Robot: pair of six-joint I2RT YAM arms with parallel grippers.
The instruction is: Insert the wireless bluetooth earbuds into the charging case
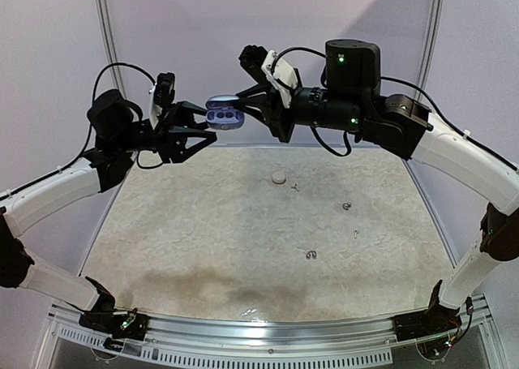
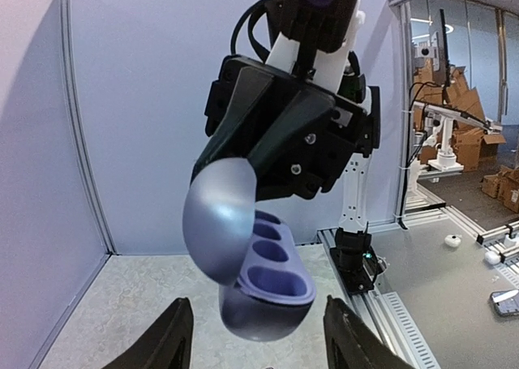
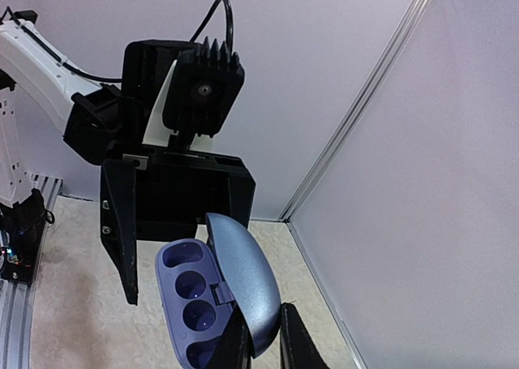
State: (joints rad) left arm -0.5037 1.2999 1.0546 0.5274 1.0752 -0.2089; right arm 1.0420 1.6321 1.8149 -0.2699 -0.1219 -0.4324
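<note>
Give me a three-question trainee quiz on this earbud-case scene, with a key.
1. True or false: the earbuds already sit in the charging case.
2. Fill in: the left gripper has its jaws ____, one on each side of the case without touching it.
3. Which jaws pinch the case's lid? A. the left gripper's B. the right gripper's C. neither's

Key
1. False: they lie on the table.
2. open
3. B
</note>
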